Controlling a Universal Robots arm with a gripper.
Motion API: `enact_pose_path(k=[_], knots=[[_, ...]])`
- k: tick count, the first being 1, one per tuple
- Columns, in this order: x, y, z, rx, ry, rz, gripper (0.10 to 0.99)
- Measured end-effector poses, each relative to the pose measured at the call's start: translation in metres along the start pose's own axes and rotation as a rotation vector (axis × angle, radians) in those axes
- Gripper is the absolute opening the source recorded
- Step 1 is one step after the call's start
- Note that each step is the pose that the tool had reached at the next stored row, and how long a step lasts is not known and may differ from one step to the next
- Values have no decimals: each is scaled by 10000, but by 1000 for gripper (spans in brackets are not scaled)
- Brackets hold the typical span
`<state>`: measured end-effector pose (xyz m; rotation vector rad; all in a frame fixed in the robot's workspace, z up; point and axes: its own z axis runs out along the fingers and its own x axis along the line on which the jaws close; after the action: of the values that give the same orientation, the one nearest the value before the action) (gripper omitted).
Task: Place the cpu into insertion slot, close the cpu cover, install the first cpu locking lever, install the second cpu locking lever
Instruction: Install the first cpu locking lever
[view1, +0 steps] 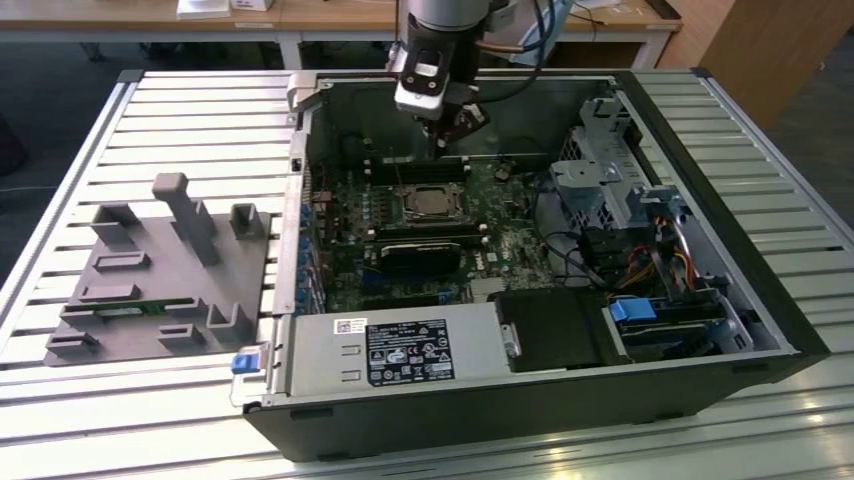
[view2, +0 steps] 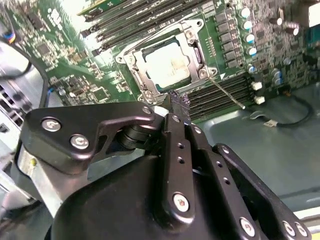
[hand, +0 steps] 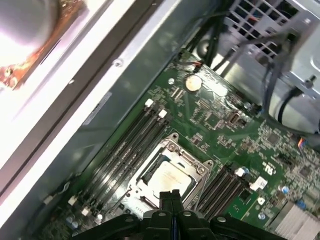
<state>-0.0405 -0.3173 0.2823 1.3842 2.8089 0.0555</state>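
1. The gripper (view2: 175, 100) has its fingers pressed together with nothing between them. Its tips hang just beside the socket, and contact is hard to judge.
2. In the exterior view, the gripper stands at 12 o'clock from the cpu (view2: 167, 67), near it.
3. The cpu lies in the insertion slot (view2: 196, 52), with the cpu cover (view2: 135, 69) down around it.
4. A thin locking lever (view2: 227, 92) juts out from the socket corner.
5. In the second wrist view, the gripper body hides the nearer board.

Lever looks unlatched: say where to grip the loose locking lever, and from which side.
Grip the locking lever near its free end, probably from above with jaws across the thin rod: that end juts away from the cpu cover, over the memory slots.
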Motion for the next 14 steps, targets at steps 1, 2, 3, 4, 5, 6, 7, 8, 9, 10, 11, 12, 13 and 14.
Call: enact_pose_path(k=[1,2,3,4,5,6,7,8,9,10,11,12,13,14], knots=[[0,0,0,2,7,-191,106],[0,0,0,3,13,-370,106],[0,0,0,5,20,-548,106],[0,0,0,5,26,-716,106],[0,0,0,7,31,-878,106],[0,0,0,8,37,-1042,106],[0,0,0,9,44,-1222,106],[0,0,0,10,50,-1377,106],[0,0,0,11,57,-1561,106],[0,0,0,12,63,-1738,106],[0,0,0,13,69,-1913,106],[0,0,0,15,75,-2091,106],[0,0,0,16,82,-2271,106],[0,0,0,17,89,-2462,106]])
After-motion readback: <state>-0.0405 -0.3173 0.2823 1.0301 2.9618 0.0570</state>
